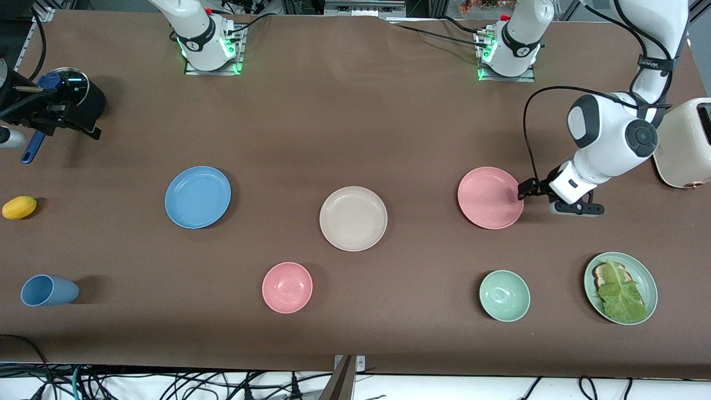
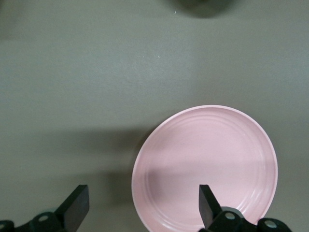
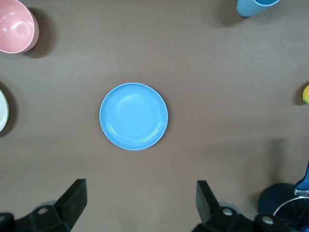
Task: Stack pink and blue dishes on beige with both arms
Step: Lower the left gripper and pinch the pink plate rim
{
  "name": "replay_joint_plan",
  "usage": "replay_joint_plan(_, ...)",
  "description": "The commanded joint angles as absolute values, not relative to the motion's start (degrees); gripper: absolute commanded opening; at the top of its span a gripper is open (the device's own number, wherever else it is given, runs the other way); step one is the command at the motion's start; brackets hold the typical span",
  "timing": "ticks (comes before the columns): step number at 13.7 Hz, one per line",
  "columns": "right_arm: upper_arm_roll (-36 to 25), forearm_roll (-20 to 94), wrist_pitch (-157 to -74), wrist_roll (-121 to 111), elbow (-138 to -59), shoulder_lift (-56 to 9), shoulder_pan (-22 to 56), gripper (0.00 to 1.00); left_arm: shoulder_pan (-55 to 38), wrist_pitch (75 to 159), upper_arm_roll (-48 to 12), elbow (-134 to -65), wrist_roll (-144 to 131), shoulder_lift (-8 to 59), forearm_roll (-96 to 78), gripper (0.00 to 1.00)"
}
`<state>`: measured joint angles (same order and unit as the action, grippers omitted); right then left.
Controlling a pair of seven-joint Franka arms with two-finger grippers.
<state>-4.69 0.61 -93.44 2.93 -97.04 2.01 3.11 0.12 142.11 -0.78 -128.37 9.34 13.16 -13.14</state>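
The beige plate (image 1: 353,218) lies mid-table. The pink plate (image 1: 490,198) lies beside it toward the left arm's end, the blue plate (image 1: 198,197) toward the right arm's end. My left gripper (image 1: 523,190) is low at the pink plate's rim and open. In the left wrist view the left gripper (image 2: 142,205) straddles that rim, one finger over the pink plate (image 2: 207,164) and one over bare table. My right gripper (image 1: 66,114) hangs high and open. In the right wrist view the right gripper (image 3: 140,193) holds nothing, with the blue plate (image 3: 133,116) far below.
Nearer the front camera stand a blue cup (image 1: 49,290), pink bowl (image 1: 287,287), green bowl (image 1: 504,295) and green plate (image 1: 651,280) with toast and lettuce. A cream toaster (image 1: 686,144) is by the left arm. A lemon (image 1: 19,206) and dark pot (image 1: 86,91) sit at the right arm's end.
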Motion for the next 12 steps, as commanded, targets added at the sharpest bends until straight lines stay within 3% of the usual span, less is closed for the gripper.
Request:
replay_joint_plan(1, -4.48, 0.79, -92.46, 2.20, -96.77, 2.81, 2.90, 1.00, -0.18, 145.97, -0.70, -130.78, 13.96, 13.09, -17.30, 1.00)
replay_joint_plan(12, -5.36, 0.88, -91.41, 2.20, -96.77, 2.73, 2.90, 1.00, -1.49, 151.78, -1.58, -130.08, 27.59, 18.80, -22.24, 1.00)
